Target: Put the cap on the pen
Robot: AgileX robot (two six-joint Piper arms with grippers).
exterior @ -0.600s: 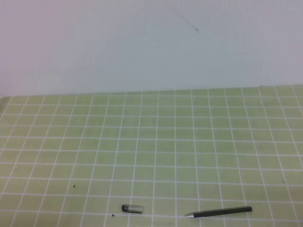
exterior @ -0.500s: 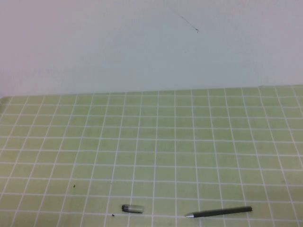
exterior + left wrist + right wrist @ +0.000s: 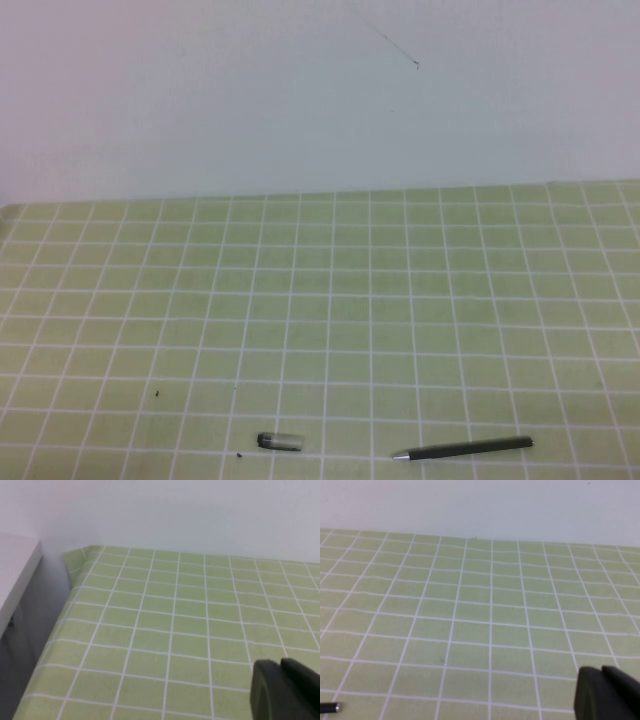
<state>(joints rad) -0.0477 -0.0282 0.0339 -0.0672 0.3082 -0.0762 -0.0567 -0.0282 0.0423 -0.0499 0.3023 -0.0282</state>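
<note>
Green gridded matting (image 3: 400,300), crossed by thin white lines, covers the table and meets a plain pale wall (image 3: 300,100) along its far edge. Left gripper (image 3: 287,690): only a rounded black part shows in the corner of the left wrist view, above bare mat near the table's left border; whether it is open or shut cannot be told, and it touches nothing visible. Right gripper (image 3: 609,692): a similar smooth black part shows in the right wrist view, over bare mat; its opening likewise cannot be told, and it holds nothing that can be seen. Neither gripper appears in the high view.

Pen (image 3: 463,449): a thin, straight black stick lying flat at the near edge of the mat, right of centre, almost parallel to that edge, its fine silver tip pointing toward the robot's left. One end of it (image 3: 327,708) enters the right wrist view at the frame's border. Cap (image 3: 280,441): a short, stubby, translucent grey tube with a dark end, lying on its side to the left of the pen's tip, well apart from it. A small dark speck (image 3: 239,456) lies just beside the cap.
</note>
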